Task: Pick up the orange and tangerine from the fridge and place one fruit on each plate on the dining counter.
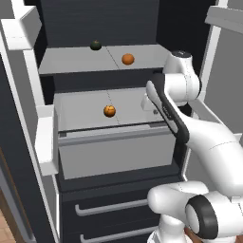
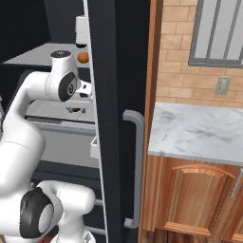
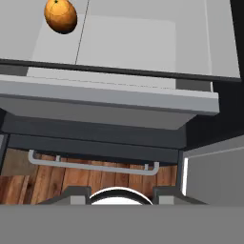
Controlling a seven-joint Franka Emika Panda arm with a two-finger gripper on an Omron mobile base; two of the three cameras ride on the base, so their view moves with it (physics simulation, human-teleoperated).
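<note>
The fridge (image 1: 95,142) stands open, and two orange fruits lie in it: one on the upper pale shelf (image 1: 71,60) toward the right (image 1: 127,59), beside a dark round item (image 1: 96,45) farther back on the left, and one on the lower shelf above the drawer (image 1: 114,149), near its middle (image 1: 109,111). In the hand view that lower fruit (image 3: 60,15) sits at the top left, so the hand looks down over the drawer front and is well off to the fruit's right. The gripper itself is hidden behind the wrist in the base views, and I cannot tell whether its fingers are apart or together. The step in hand seems to be the reach for the lower fruit; to do it well, the hand should shift left and farther into the fridge until the fruit is centred between the fingers, then descend with the fingers wide, clear of the shelf lip. The fruit looks slightly oval, its stem end turned up and away, long axis roughly upright, so a grip across its waist should hold.
</note>
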